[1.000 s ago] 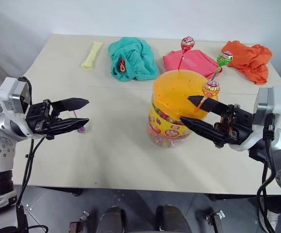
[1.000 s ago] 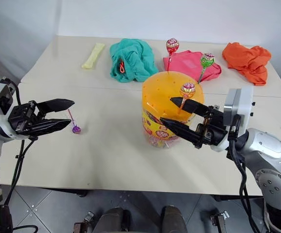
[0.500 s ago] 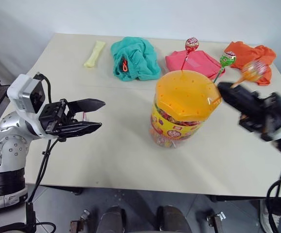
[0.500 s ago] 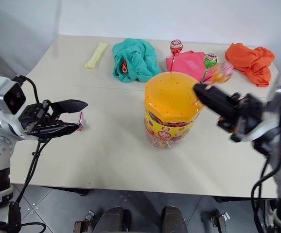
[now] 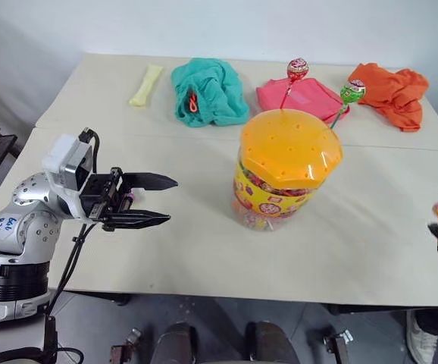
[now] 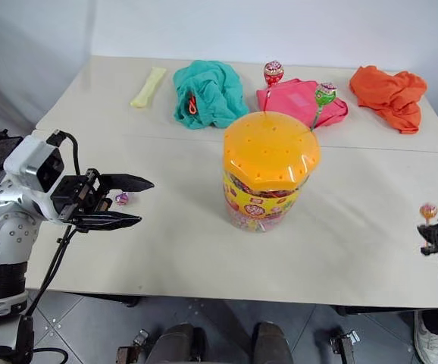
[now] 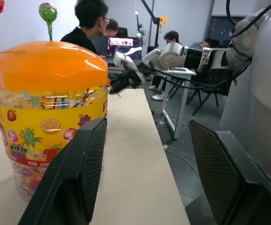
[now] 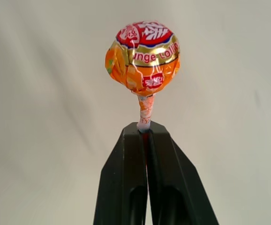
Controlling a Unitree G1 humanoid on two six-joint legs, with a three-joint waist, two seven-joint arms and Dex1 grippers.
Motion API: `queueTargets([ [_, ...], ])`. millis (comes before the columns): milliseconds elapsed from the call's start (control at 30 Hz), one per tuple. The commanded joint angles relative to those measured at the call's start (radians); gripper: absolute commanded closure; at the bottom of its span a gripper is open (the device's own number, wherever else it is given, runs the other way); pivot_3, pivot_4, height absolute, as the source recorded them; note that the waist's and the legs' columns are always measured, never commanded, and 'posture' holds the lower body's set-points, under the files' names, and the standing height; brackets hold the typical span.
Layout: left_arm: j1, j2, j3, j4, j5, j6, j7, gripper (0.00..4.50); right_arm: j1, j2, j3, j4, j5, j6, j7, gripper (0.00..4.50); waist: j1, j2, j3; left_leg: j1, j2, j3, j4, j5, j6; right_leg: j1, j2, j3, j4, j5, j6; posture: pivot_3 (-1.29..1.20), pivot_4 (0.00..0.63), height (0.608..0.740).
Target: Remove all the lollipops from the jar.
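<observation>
Step in hand: the orange lollipop (image 8: pixel 143 55) is out of the jar (image 5: pixel 286 176) and is being carried off at the right edge of the frame, above the counter (image 5: pixel 204 243), apparently on its way to being set down.
Right gripper (image 8: pixel 145 129): fingers pressed together on the orange lollipop's stick, candy head upright above the tips.
Left gripper (image 5: pixel 157 200): fingers apart and empty, pointing level toward the jar from the left of the frame, well short of it.
Jar: upright at centre frame, its domed orange lid on.
Left in the jar: the red lollipop (image 5: pixel 297 69) and the green lollipop (image 5: pixel 351 92), both standing up from the lid's far side, upper right of centre.
Already out: the purple lollipop (image 6: pixel 121 199), lying on the counter just behind the left gripper.
Next move, as judged: lower the orange lollipop to bare counter at the right, part the fingers, then return to the lid for one of the two thin sticks, closing squarely on the stick below the candy head and lifting straight up out of its hole.
</observation>
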Motion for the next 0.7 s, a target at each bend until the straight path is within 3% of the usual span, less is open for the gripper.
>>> queueTargets([
  [33,-0.015,0.005,0.009,0.000,0.003,-0.018,-0.003,1.52,-0.002,-0.015,0.015,0.027,-0.061,0.020,0.012,4.48,-0.002,0.000,0.000,0.000,0.000,0.000,0.000,0.000,0.000,0.000,0.000,0.000,0.000,0.000,0.000,0.00,0.150,0.740],
  [67,-0.016,0.005,0.010,0.000,0.003,-0.018,-0.002,1.52,-0.003,-0.012,0.010,0.026,-0.055,0.036,0.026,4.48,-0.001,0.001,0.000,0.000,0.000,0.000,0.000,0.000,0.000,0.000,0.000,0.000,0.000,0.000,0.000,0.00,0.150,0.740],
  [167,-0.017,0.010,0.016,-0.004,0.001,-0.014,0.006,1.52,-0.007,-0.012,-0.008,0.033,-0.063,0.004,0.077,3.80,0.001,0.001,0.000,0.000,0.000,-0.001,0.000,0.000,0.000,0.000,0.000,0.000,0.000,0.000,0.000,0.00,0.150,0.740],
  [300,-0.013,0.016,0.027,-0.005,-0.004,-0.009,0.016,1.52,-0.058,0.016,-0.092,-0.006,0.012,-0.164,0.242,2.52,0.001,0.001,0.000,0.000,0.000,-0.001,0.000,0.000,0.000,0.001,0.000,0.000,-0.001,0.000,0.000,0.00,0.150,0.740],
  [433,-0.013,0.000,0.059,-0.001,-0.025,0.001,0.066,1.52,-0.208,0.056,-0.141,-0.136,0.216,-0.153,0.355,2.52,-0.006,0.003,0.001,0.001,0.001,0.000,0.000,0.000,0.000,0.001,0.000,0.001,-0.001,0.000,0.000,0.00,0.150,0.740],
  [700,-0.005,-0.038,0.098,0.007,-0.053,0.021,0.153,1.52,-0.592,0.129,0.093,-0.292,0.364,0.045,0.192,2.52,0.001,0.003,0.001,0.000,0.006,-0.003,0.001,0.000,0.000,0.001,0.000,-0.002,0.001,0.000,0.000,0.00,0.150,0.740],
])
